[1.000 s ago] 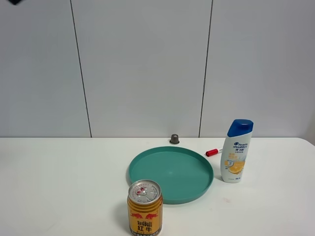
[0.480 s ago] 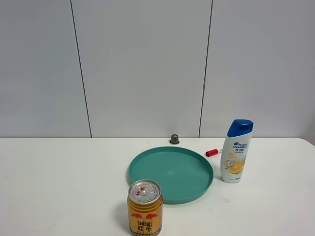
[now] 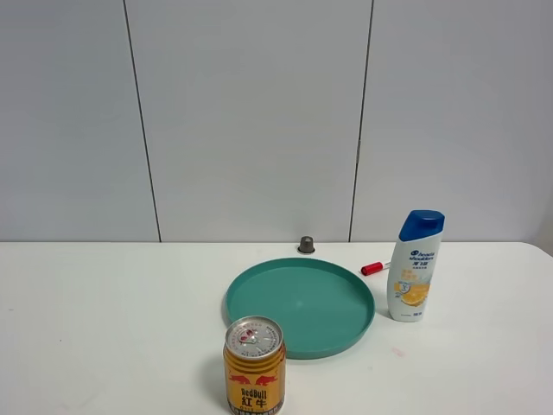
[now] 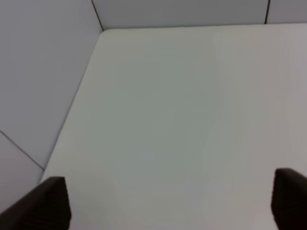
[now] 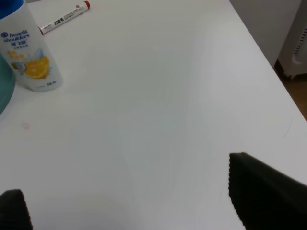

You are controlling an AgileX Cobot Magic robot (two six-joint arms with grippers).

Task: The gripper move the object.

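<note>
On the white table [image 3: 104,303] the bottle [image 3: 415,268] stands upright ahead of the right gripper [image 5: 122,177], the nearer one; it and the left gripper [image 4: 170,177] gape wide, empty.

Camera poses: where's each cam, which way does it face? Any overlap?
Exterior high: mounted high, facing the wall across the table; sees green plate, Red Bull can, shampoo bottle; no robot parts.
Left wrist: looks down on bare table by the wall; left gripper fingertips wide apart.
Right wrist: looks down on the table's right end; right gripper fingertips apart.
Shared: exterior high and right wrist both show the shampoo bottle and red-capped marker.
</note>
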